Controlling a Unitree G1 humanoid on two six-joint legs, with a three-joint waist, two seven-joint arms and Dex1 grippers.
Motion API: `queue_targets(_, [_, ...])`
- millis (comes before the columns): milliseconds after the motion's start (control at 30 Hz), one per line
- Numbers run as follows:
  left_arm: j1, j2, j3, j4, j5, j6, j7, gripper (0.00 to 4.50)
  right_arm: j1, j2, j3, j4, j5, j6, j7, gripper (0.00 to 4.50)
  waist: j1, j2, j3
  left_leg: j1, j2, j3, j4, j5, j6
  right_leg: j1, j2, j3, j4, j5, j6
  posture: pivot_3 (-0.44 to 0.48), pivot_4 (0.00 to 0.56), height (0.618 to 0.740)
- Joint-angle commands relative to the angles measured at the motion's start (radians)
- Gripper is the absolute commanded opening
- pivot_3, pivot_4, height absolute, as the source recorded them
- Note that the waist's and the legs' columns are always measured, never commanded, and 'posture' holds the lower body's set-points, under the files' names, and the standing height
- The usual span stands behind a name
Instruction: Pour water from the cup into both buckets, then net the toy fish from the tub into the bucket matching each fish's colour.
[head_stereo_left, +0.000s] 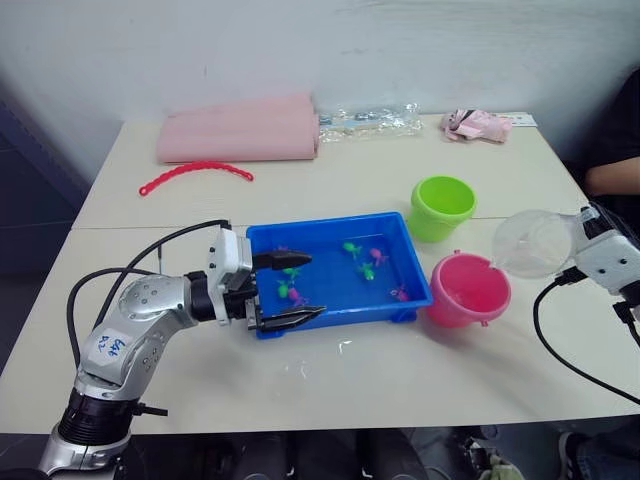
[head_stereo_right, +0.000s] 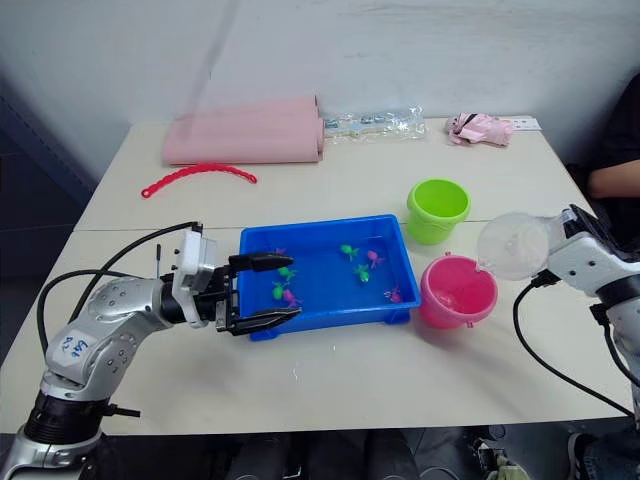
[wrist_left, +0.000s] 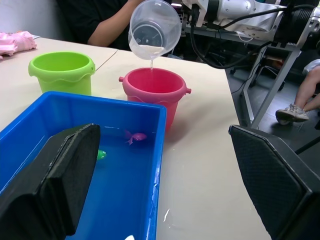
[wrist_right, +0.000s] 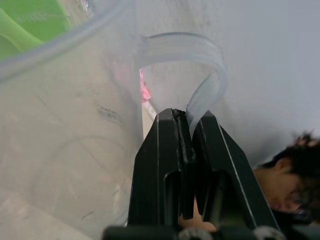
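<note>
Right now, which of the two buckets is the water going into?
The pink bucket. The tilted cup hangs right above it, a thin stream falling into it; the green bucket stands off to the side.

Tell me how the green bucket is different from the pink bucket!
The green bucket is lime; the pink bucket is pink. The pink bucket is getting water: the cup, tipped by the right end effector, trickles a thin stream into it, while nothing pours into the green bucket. The green bucket stands farther from the robot. Both are small round pails, upright beside the blue tub.
</note>
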Motion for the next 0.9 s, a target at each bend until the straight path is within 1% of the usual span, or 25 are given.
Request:
queue_targets(33, [0.002, 0.009, 0.021, -0.015, 0.006, -0.025, -0.005, 4.50, -0.042, 0.018, -0.071, -0.059, 0.176, 0.141, 0.069, 0.07, 0.000, 0.000, 0.000, 0.000, 0.000, 0.000, 0.000, 0.000, 0.000, 0.000, 0.000, 0.000, 0.000, 0.000, 0.000, 0.000, 0.150, 0.740])
queue_targets(67, [0.001, 0.009, 0.023, -0.015, 0.007, -0.026, -0.005, 4.50, -0.059, 0.022, -0.079, -0.061, 0.207, 0.180, 0.080, 0.07, 0.000, 0.000, 0.000, 0.000, 0.000, 0.000, 0.000, 0.000, 0.000, 0.000, 0.000, 0.000, 0.000, 0.000, 0.000, 0.000, 0.150, 0.740])
queue_targets(167, [-0.007, 0.005, 0.039, -0.009, -0.003, -0.025, 0.005, 4.50, -0.151, 0.008, -0.088, -0.024, 0.227, 0.269, 0.056, 0.07, -0.002, 0.000, 0.000, 0.000, 0.000, 0.000, 0.001, 0.000, 0.000, 0.000, 0.000, 0.000, 0.001, 0.000, 0.000, 0.000, 0.150, 0.740])
queue_targets(267, [-0.016, 0.004, 0.054, -0.003, -0.012, -0.021, 0.010, 4.50, -0.254, -0.001, -0.056, 0.017, 0.234, 0.418, 0.057, 0.07, -0.005, 0.000, 0.000, 0.000, 0.001, 0.001, 0.002, 0.000, 0.001, -0.001, 0.000, 0.000, 0.002, 0.000, 0.000, 0.000, 0.150, 0.740])
queue_targets(333, [-0.019, 0.003, 0.060, -0.001, -0.013, -0.018, 0.011, 4.50, -0.306, -0.001, -0.037, 0.040, 0.215, 0.455, 0.048, 0.07, -0.005, 0.000, 0.000, 0.000, 0.001, 0.001, 0.002, -0.001, 0.001, -0.001, 0.000, 0.000, 0.002, 0.000, 0.000, 0.000, 0.150, 0.740])
queue_targets(433, [-0.027, 0.007, 0.069, -0.002, -0.013, -0.013, 0.015, 4.50, -0.451, -0.014, 0.057, 0.136, 0.148, 0.566, 0.041, 0.07, -0.004, 0.000, 0.000, -0.001, 0.001, 0.001, 0.003, -0.001, 0.001, -0.001, 0.000, 0.000, 0.001, 0.000, 0.000, 0.000, 0.150, 0.740])
queue_targets(467, [-0.031, 0.008, 0.073, -0.003, -0.015, -0.010, 0.018, 4.50, -0.500, -0.012, 0.081, 0.175, 0.134, 0.576, 0.041, 0.07, -0.006, 0.000, 0.000, -0.002, 0.001, 0.001, 0.004, -0.001, 0.001, -0.002, 0.000, 0.000, 0.002, 0.000, 0.000, 0.000, 0.150, 0.740])
queue_targets(533, [-0.042, 0.004, 0.084, -0.003, -0.024, -0.003, 0.029, 4.50, -0.571, -0.009, 0.117, 0.241, 0.109, 0.569, 0.041, 0.07, -0.008, 0.000, 0.000, -0.005, 0.001, 0.004, 0.005, -0.001, 0.002, -0.007, 0.000, 0.000, 0.004, 0.000, 0.000, 0.000, 0.150, 0.740])
queue_targets(700, [-0.072, 0.005, 0.105, 0.015, -0.035, 0.009, 0.039, 4.50, -0.708, -0.014, 0.250, 0.391, -0.022, 0.465, 0.020, 0.07, -0.009, 0.000, 0.000, -0.012, 0.001, 0.004, 0.007, -0.001, 0.002, -0.014, 0.000, -0.001, 0.005, 0.000, 0.000, 0.000, 0.150, 0.740])
queue_targets(800, [-0.095, 0.006, 0.106, 0.027, -0.036, 0.020, 0.045, 4.50, -0.784, 0.004, 0.333, 0.469, -0.112, 0.394, -0.035, 0.07, -0.012, 0.000, 0.000, -0.013, 0.001, 0.004, 0.008, -0.001, 0.002, -0.016, 0.000, -0.002, 0.006, 0.000, 0.000, 0.000, 0.150, 0.740])
queue_targets(900, [-0.103, -0.002, 0.095, 0.027, -0.028, 0.024, 0.059, 4.50, -0.833, 0.023, 0.380, 0.525, -0.168, 0.345, -0.088, 0.07, -0.021, 0.000, 0.000, -0.014, 0.001, 0.004, 0.008, -0.001, 0.002, -0.016, 0.000, -0.003, 0.006, 0.000, 0.001, 0.000, 0.150, 0.740])
